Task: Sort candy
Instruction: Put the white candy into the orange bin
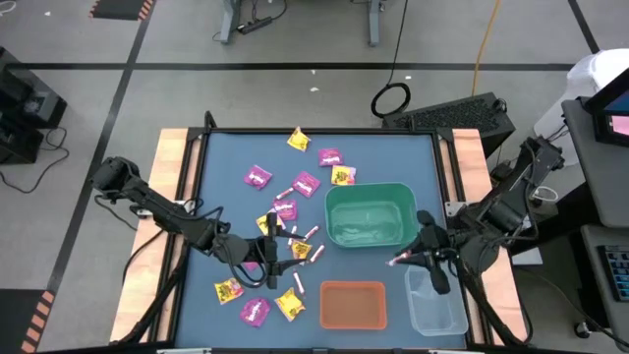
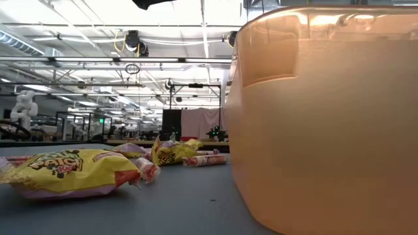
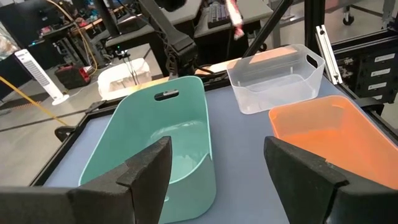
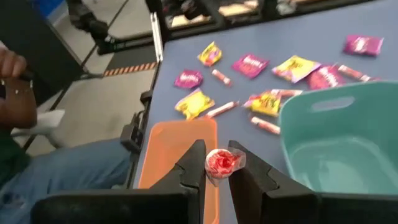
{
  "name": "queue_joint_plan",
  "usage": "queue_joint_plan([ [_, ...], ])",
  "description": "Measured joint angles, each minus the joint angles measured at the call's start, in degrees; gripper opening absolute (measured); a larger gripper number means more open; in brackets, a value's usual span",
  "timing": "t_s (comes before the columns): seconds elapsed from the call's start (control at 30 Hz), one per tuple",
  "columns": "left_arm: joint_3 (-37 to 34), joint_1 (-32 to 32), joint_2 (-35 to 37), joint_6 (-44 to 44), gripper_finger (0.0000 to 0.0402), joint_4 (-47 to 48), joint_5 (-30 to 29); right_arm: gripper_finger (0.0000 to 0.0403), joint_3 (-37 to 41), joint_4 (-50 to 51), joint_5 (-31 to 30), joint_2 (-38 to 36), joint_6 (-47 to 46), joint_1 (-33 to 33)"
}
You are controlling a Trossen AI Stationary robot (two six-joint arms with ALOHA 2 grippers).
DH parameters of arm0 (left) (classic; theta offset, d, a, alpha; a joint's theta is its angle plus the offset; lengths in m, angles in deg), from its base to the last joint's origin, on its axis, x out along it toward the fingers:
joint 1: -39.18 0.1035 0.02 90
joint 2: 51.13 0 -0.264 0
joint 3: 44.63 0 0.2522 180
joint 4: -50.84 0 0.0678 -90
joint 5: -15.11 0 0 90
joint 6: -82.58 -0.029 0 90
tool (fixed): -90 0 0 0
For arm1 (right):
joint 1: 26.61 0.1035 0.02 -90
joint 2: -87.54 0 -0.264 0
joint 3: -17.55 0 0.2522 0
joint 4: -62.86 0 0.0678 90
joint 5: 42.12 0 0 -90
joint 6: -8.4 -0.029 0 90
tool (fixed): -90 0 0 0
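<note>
The candy lies loose on the blue mat: magenta packets (image 1: pixel 257 177), yellow packets (image 1: pixel 229 289) and pink-white sticks (image 1: pixel 319 253). My right gripper (image 1: pixel 398 260) is shut on one pink-white stick (image 4: pixel 219 163), up in the air between the green bin (image 1: pixel 369 216), the orange bin (image 1: pixel 352 303) and the clear bin (image 1: pixel 435 300). My left gripper (image 1: pixel 270 251) hovers open over the candy in the middle of the mat, with nothing between its fingers (image 3: pixel 149 171). In the low view a yellow packet (image 2: pixel 65 171) lies flat beside the orange bin (image 2: pixel 326 124). My right gripper pinches the pink-white stick between its two fingers, whose free ends close on it (image 4: pixel 211 163). The fingers slant down from the table's right side. The stick is lifted clear of the table and the bins, and one end (image 3: pixel 235 15) sticks out past the fingers.
The three bins stand close together at the near right of the mat (image 1: pixel 226 157), and the green one holds nothing that I can see. A person (image 4: pixel 18 81) sits beyond the table's near edge. A keyboard (image 1: pixel 447 113) lies off the table's right side.
</note>
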Motion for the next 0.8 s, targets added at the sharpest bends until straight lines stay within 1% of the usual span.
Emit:
queue_joint_plan([
  [0.27,0.00,0.00,0.00,1.40,0.0260,-0.01,0.01,0.0043,0.00,0.00,3.74,2.36,-1.75,-0.01],
  [0.6,0.00,0.00,0.00,1.42,0.0260,-0.01,0.00,0.0043,0.00,0.07,4.12,2.40,-3.06,-0.01],
  [0.8,0.00,0.00,0.00,1.42,0.0260,-0.01,0.00,0.0043,0.00,2.04,5.08,2.40,-5.91,-0.01],
])
